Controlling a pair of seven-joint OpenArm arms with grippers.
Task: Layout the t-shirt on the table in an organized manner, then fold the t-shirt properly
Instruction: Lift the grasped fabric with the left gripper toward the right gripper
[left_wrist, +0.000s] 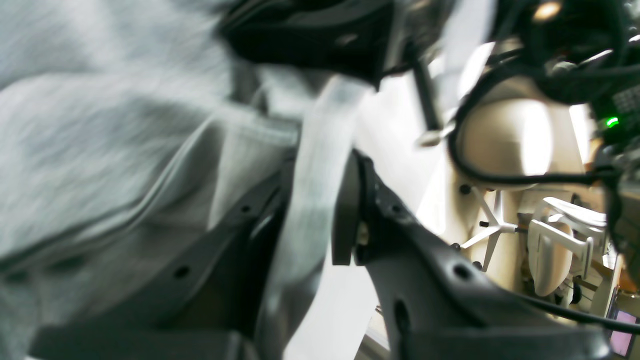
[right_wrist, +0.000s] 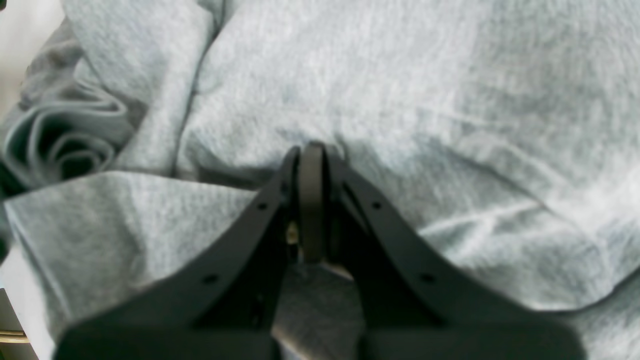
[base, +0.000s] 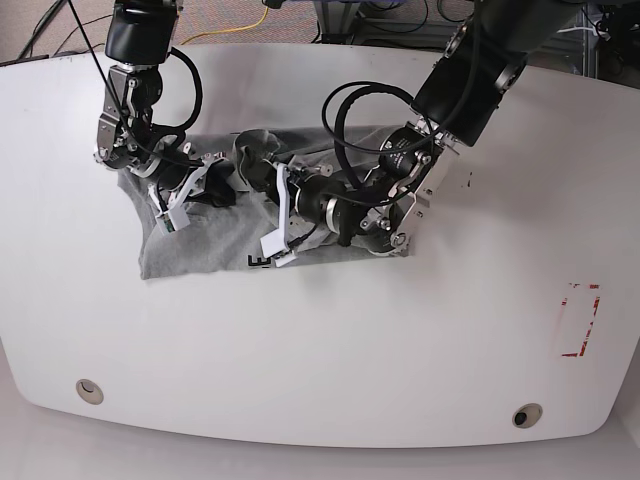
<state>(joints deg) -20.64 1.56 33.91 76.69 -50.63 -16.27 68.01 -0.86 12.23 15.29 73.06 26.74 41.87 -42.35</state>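
Note:
The grey t-shirt (base: 200, 245) lies crumpled on the white table (base: 400, 350), left of centre, with a bit of dark lettering at its front edge. My left gripper (base: 272, 215) reaches in from the right. In the left wrist view it (left_wrist: 315, 190) is shut on a raised fold of the t-shirt (left_wrist: 100, 130), which runs up between its fingers. My right gripper (base: 185, 190) is on the left part of the shirt. Seen from its wrist camera, it (right_wrist: 311, 150) is shut, tips pinched into the puckered t-shirt (right_wrist: 400, 90), with cloth showing between the fingers' bases.
A red tape outline (base: 580, 320) marks the table's right side. Two round grommets (base: 88, 390) (base: 527, 414) sit near the front edge. Black cables loop over the left arm above the shirt. Floor and cables lie beyond the far edge.

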